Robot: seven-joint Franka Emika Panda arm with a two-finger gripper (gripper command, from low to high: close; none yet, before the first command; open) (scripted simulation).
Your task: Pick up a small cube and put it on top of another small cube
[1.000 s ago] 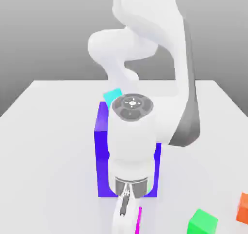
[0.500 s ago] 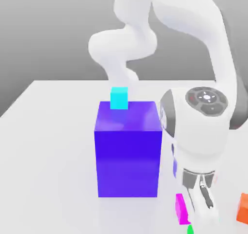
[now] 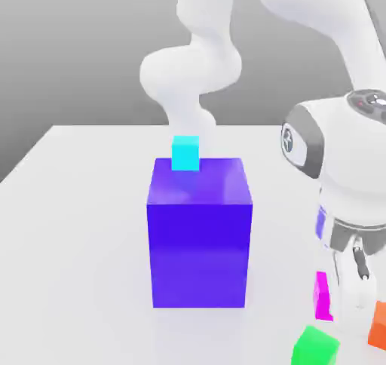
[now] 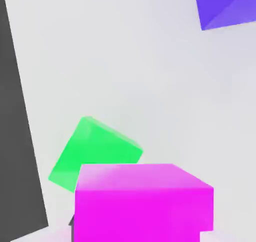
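While our gripper (image 3: 341, 295) stays clamped on the small magenta cube (image 3: 323, 295), we hold it in the air just above the green cube (image 3: 315, 347), to the exterior view's right of the big blue-violet block (image 3: 200, 235). On that block's top sits a cyan cube (image 3: 185, 154); an orange cube (image 3: 378, 324) lies near the green one.

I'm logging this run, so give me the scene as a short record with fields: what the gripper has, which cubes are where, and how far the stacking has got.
gripper: shut on the magenta cube, held above the table
green cube: on the table, just below the held cube
orange cube: on the table, at the exterior view's right edge
cyan cube: on top of the big blue block, at its far edge
stacking: not yet done; magenta cube rests on nothing
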